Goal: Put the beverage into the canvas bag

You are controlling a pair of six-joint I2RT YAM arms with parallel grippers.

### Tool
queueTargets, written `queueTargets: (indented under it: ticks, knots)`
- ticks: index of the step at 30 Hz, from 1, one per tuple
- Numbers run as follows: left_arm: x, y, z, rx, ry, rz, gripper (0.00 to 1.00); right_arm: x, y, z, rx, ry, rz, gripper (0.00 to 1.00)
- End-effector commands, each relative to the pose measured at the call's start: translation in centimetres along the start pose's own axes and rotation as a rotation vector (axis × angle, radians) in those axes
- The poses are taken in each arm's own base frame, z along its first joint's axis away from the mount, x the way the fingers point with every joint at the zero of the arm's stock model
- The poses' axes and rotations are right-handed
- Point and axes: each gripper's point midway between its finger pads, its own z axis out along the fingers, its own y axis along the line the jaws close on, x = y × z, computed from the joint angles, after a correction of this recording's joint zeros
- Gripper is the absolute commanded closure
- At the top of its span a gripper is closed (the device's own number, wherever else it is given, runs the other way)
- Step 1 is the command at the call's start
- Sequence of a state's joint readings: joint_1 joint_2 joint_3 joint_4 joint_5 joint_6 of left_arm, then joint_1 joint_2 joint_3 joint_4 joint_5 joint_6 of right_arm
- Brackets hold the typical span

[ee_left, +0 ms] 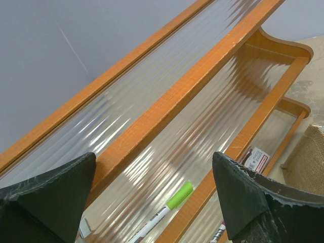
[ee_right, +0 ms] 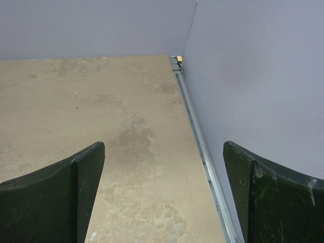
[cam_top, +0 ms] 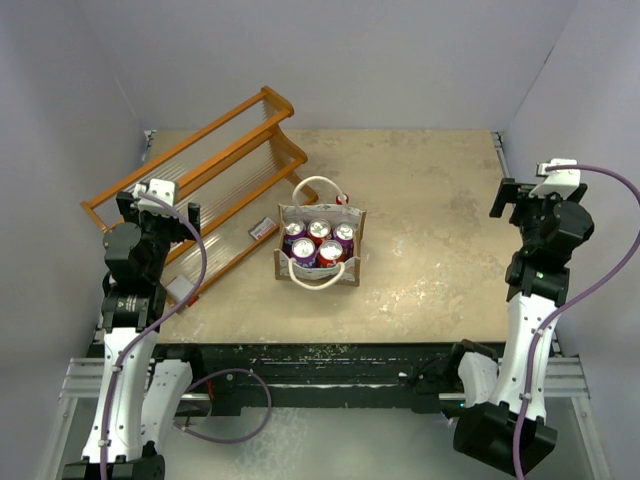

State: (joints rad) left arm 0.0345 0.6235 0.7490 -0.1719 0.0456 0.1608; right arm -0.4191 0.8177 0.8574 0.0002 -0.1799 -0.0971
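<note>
The canvas bag [cam_top: 358, 240] stands upright mid-table, tan with white rope handles and a pale front panel. Several red and purple beverage cans [cam_top: 321, 231] with silver tops stand inside it, filling it. A corner of the bag's tan weave [ee_left: 306, 157] shows at the right edge of the left wrist view. My left gripper [cam_top: 137, 205] hangs open over the wooden rack, far left of the bag, its jaws [ee_left: 154, 167] wide apart and empty. My right gripper [cam_top: 520, 197] is open near the right wall, with only bare table between its jaws [ee_right: 164, 152].
An orange wooden rack [cam_top: 200, 165] with clear ribbed shelves lies along the back left. A green-capped marker [ee_left: 174, 200] lies on it. A small white packet [cam_top: 263, 229] sits on the rack's lowest shelf. Walls enclose the table on three sides; a metal rail [ee_right: 202, 147] runs along the right wall.
</note>
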Motion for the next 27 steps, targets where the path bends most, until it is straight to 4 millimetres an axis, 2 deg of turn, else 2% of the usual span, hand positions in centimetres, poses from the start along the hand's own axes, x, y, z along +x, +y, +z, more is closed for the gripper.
queueTargets:
  ticks: [1, 6, 14, 27]
  knots:
    - [-1.4, 0.5, 0.3, -0.009, -0.051, 0.007, 0.01, -1.0, -0.4, 0.2, 0.003, -0.049, -0.012, 0.0]
    - [-0.7, 0.2, 0.6, 0.007, -0.03, 0.009, 0.01, -1.3, -0.7, 0.3, 0.009, -0.062, -0.014, 0.0]
    - [-0.8, 0.7, 0.5, -0.013, -0.032, 0.002, 0.01, -1.7, -0.6, -0.1, 0.005, -0.074, -0.012, 0.0]
    - [-0.3, 0.3, 0.7, 0.006, -0.016, -0.007, 0.01, -3.3, 0.1, -0.8, -0.03, -0.1, -0.001, 0.0]
